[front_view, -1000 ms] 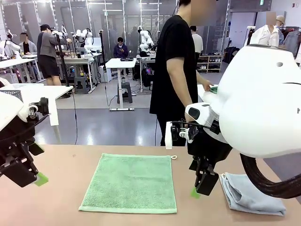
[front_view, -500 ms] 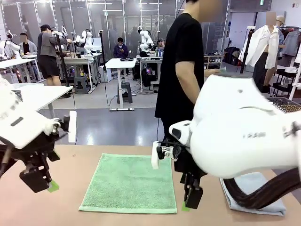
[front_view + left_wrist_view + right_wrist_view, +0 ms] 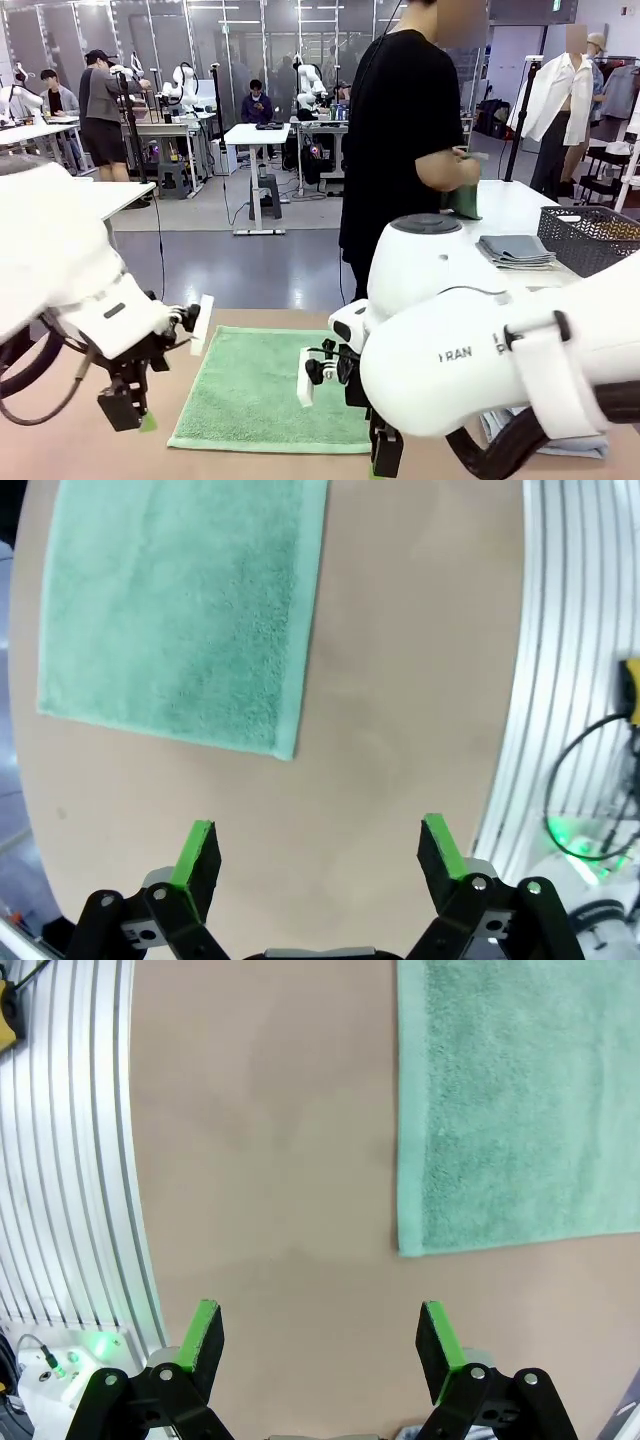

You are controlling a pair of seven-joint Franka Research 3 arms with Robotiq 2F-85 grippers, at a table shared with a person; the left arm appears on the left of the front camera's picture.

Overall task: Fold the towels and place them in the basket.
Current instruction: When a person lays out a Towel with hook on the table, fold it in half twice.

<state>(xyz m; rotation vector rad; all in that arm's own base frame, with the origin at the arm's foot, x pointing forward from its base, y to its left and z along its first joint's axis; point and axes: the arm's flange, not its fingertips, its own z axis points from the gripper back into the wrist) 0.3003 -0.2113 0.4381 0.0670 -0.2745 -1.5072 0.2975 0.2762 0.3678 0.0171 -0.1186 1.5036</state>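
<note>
Grippers, two, both mine. The left gripper (image 3: 320,845) is spread fully wide and holds nothing. The right gripper (image 3: 320,1330) is likewise spread wide and empty. Both hang over bare table (image 3: 230,465), near my edge of it.

Mint green towel (image 3: 275,390), one, lies flat and unfolded in the middle of my table. Its near corners lie just ahead of my jaws, one to each wrist view.

Step in hand, as I judge it, is taking those two near corners for the first fold. To do it well:
- I bring each gripper down so one pad slides under the hem.
- I pinch the cloth alone and keep off the tabletop.
- I lift both corners level and together.
- I carry them to the far edge so hem meets hem without skew.

Pale blue-grey towel (image 3: 590,445), one, lies rumpled at my right, mostly hidden behind my right arm.

Folded blue-grey cloths (image 3: 515,250), one stack on the far white table. I cannot count the layers.

Basket (image 3: 590,235), one, is dark mesh and sits beside that stack, well apart from my jaws.

Person (image 3: 405,150), one, stands at the far side with a dark green cloth (image 3: 465,200) in hand.
</note>
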